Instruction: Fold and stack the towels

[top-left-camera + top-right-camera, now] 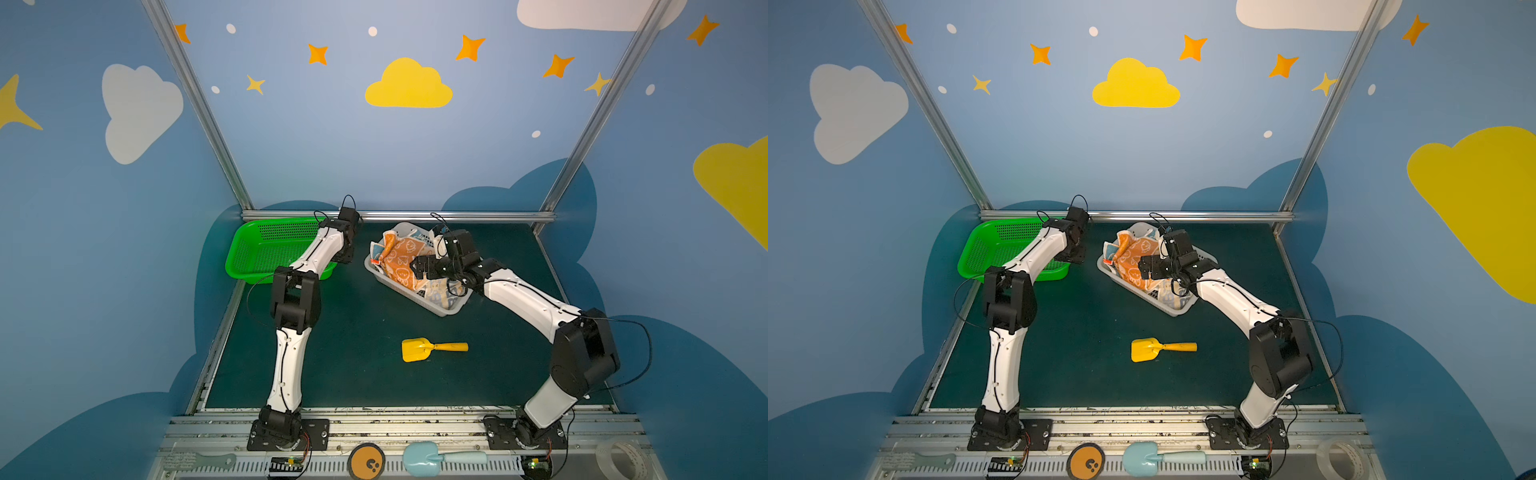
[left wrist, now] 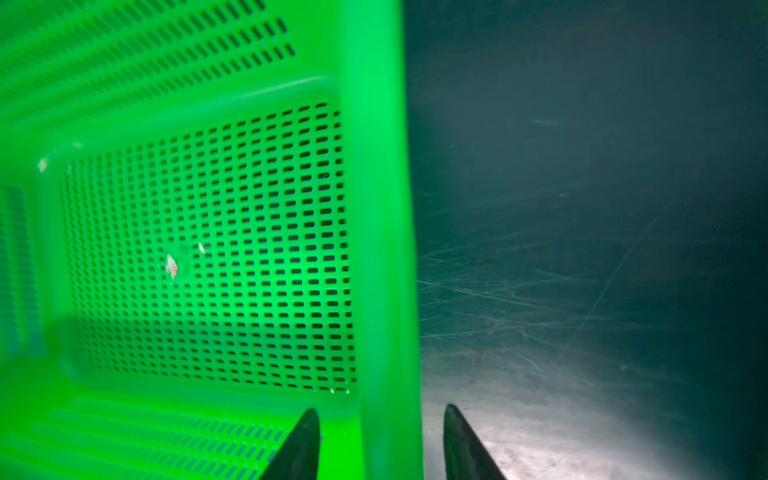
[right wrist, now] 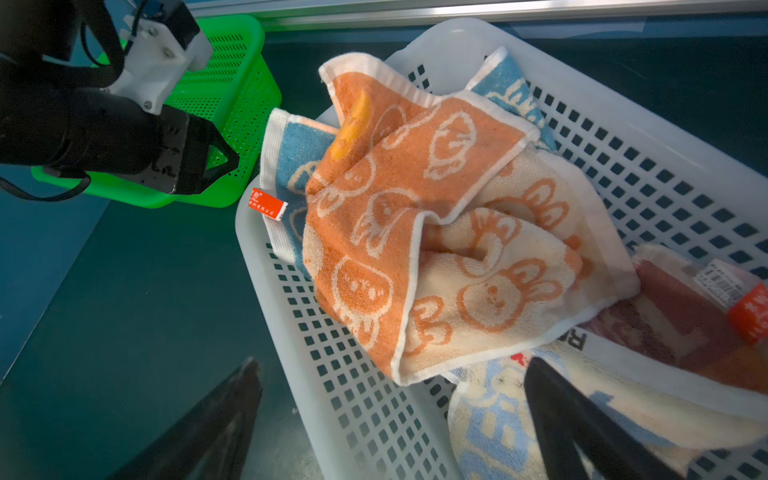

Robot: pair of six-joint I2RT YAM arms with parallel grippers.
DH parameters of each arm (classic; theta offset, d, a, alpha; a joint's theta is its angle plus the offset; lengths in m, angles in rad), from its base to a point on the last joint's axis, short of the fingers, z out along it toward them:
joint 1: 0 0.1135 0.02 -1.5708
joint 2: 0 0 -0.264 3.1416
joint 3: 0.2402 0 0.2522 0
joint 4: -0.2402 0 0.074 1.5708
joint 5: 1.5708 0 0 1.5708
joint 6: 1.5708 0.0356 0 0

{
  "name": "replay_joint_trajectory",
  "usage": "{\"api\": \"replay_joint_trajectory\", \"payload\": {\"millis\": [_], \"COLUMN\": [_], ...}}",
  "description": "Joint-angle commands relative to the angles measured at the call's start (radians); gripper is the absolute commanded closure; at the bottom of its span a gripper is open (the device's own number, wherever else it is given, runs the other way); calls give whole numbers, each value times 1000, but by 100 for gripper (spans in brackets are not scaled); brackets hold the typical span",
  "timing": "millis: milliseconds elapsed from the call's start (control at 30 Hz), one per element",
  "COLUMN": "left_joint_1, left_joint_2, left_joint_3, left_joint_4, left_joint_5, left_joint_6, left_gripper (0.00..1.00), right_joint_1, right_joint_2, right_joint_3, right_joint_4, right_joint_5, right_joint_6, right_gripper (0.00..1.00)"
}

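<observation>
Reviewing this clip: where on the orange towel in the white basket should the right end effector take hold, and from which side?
Probably the white-hemmed corner of the orange towel nearest the open right end effector, approached from above. The towel lies crumpled on top of the blue-lettered towel, and that corner sticks out free at the pile's edge, inside the white basket.
</observation>
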Motion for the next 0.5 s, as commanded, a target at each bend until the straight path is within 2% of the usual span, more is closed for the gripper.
{"api": "replay_joint_trajectory", "payload": {"millis": [0, 133, 200, 467], "left_joint_1": [1, -2, -7, -61], "left_joint_2": [-67, -179, -253, -550], "left_joint_3": [-65, -179, -241, -487], "left_joint_4": [14, 90, 125, 229], "left_joint_5": [-12, 0, 18, 64], "left_joint_6": [-7, -25, -41, -102], "left_gripper": [32, 1, 0, 0], "right_joint_1": [19, 54, 68, 146], "right_joint_2": [-9, -17, -8, 127], "right_joint_3": [29, 35, 38, 166], "right_joint_4": [-37, -87, -107, -278], "right_joint_5": [-44, -51, -60, 96], "right_joint_6": [-102, -181, -209, -344], "right_gripper": [2, 2, 2, 8]}}
